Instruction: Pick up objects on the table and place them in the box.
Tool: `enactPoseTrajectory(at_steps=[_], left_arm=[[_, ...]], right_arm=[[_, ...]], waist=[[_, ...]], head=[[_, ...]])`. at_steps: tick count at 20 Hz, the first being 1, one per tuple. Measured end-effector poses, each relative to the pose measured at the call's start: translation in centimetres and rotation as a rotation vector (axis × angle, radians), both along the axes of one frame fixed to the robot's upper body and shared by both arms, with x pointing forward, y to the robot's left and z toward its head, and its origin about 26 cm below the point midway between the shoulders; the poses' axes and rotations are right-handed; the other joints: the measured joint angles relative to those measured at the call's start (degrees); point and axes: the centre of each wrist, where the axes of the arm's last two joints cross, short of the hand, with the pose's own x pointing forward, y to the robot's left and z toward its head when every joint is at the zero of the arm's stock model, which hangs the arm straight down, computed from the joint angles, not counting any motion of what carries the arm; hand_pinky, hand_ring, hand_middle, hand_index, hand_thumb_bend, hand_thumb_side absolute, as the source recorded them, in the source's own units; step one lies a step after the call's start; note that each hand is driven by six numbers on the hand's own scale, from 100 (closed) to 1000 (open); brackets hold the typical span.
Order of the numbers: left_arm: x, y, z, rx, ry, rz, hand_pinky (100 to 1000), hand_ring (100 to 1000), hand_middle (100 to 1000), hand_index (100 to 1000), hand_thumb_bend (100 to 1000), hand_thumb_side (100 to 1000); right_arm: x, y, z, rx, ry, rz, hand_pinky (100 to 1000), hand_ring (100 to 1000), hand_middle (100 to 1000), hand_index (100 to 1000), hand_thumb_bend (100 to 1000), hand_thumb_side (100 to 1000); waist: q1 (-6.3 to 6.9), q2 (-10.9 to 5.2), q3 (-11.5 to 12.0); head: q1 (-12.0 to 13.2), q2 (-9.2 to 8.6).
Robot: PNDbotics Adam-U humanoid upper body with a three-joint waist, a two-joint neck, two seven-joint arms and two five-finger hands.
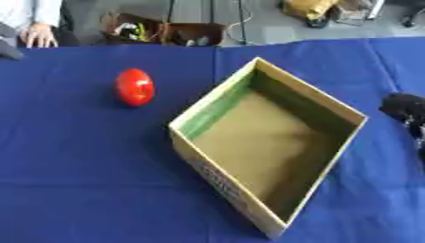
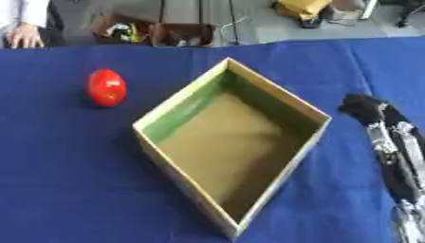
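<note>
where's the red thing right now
The red object lies on the blue tablecloth at the left of both eye views, apart from the open cardboard box, off that box's upper-left wall.

The right hand is a dark blur, its fingers unreadable; the arm runs off the lower right edge. The box's near corner is just above the bottom edge.

Black, seemingly silver-jointed right hand.

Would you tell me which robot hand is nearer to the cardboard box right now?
Right. The right robot hand is just beyond the cardboard box on its right side, over the blue cloth. The left robot hand shows only partly, at the upper left edge of the left eye view.
</note>
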Motion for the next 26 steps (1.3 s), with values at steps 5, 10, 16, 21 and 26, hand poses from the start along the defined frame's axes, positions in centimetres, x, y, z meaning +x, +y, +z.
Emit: enactPoseTrajectory(at_steps=[5, 10, 16, 21, 26], left_arm=[[0.0, 0.0, 0.0, 0.000, 0.000, -0.001, 559, 495, 546, 782, 100, 780], [0.0, -0.1, 0.2, 0.002, -0.006, -0.004, 576, 521, 616, 853, 100, 816], [-0.2, 0.3, 3.0, 0.155, -0.002, 0.059, 639, 595, 718, 928, 100, 857], [0.3, 0.6, 5.1, 0.392, 0.096, 0.134, 750, 736, 825, 964, 100, 811], [2.5, 1.2, 6.5, 0.571, 0.190, 0.194, 814, 814, 910, 1000, 100, 890]], right_arm=[[0.0, 0.0, 0.0, 0.000, 0.000, 0.000, 894, 868, 643, 813, 100, 870], [0.0, 0.0, 0.0, -0.001, 0.000, 0.001, 893, 868, 643, 812, 100, 865], [-0.1, -0.1, -0.1, -0.003, 0.004, -0.001, 893, 868, 643, 812, 100, 865], [-0.1, -0.2, -0.1, -0.018, 0.007, -0.005, 893, 868, 641, 810, 100, 866], [-0.1, -0.1, -0.1, -0.027, 0.010, 0.002, 894, 868, 639, 809, 100, 870]], waist=[[-0.15, 0.00, 0.0], [-0.14, 0.00, 0.0], [0.25, 0.00, 0.0], [0.98, 0.03, -0.7], [1.49, 0.03, -1.3]], head=[[-0.3, 0.56], [-0.4, 0.57], [-0.4, 0.57], [-0.4, 0.57], [0.0, 0.56]])
